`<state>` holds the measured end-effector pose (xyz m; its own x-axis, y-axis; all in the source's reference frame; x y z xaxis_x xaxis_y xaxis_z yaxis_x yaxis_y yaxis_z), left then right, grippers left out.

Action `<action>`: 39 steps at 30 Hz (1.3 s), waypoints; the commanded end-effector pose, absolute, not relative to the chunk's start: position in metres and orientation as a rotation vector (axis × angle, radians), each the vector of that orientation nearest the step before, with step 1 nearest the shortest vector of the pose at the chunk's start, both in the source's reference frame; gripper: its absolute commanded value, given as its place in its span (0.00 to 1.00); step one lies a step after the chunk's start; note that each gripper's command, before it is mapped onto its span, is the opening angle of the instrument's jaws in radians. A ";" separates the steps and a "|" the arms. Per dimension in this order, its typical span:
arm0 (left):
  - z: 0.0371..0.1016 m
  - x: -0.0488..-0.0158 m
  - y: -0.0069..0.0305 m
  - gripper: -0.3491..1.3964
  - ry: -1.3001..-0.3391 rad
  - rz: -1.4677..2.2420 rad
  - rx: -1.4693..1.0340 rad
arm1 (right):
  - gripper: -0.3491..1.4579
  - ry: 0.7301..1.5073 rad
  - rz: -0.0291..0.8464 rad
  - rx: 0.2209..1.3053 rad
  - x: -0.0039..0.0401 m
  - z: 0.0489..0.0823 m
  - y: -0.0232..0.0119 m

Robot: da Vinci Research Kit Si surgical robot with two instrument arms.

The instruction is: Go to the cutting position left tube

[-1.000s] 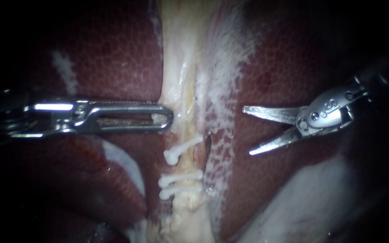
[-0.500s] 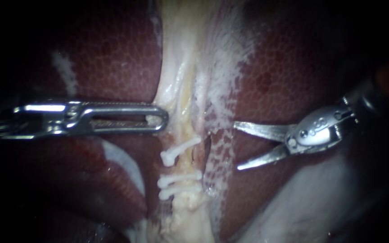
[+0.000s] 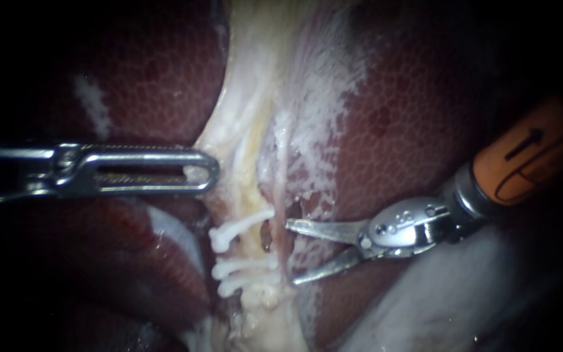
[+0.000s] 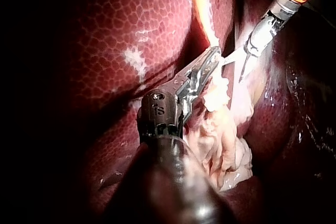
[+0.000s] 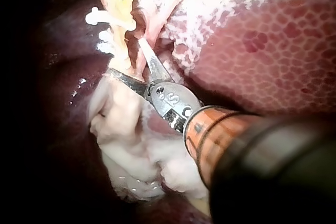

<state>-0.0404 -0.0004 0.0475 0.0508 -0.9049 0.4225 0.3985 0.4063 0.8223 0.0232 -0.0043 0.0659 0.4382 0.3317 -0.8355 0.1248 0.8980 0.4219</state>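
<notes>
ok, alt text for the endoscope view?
The right instrument holds its blades open, tips beside a pale tube bearing three white clips. The left instrument grips pale tissue higher up; dark red liver lies all around.

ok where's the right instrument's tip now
In the endoscope view, just right of centre: the right instrument, jaws open, sits beside the tube, its tips level with the upper clip and the lower clips.
</notes>
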 end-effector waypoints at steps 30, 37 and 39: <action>0.0480 -0.0406 -0.0005 0.00 -1.109 -1.078 0.574 | 0.88 1.192 0.135 0.617 0.0292 0.0661 -0.0038; 0.0484 -0.0405 -0.0004 0.00 -1.109 -1.079 0.571 | 0.87 1.226 0.131 0.656 0.0298 0.0661 -0.0037; 0.0485 -0.0405 -0.0004 0.00 -1.109 -1.079 0.571 | 0.87 1.234 0.126 0.665 0.0299 0.0661 -0.0037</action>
<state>-0.0405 -0.0004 0.0485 0.0512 -0.9033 0.4260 0.4015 0.4091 0.8194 0.0299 -0.0037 0.0661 0.3485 0.4364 -0.8295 0.2591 0.8057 0.5327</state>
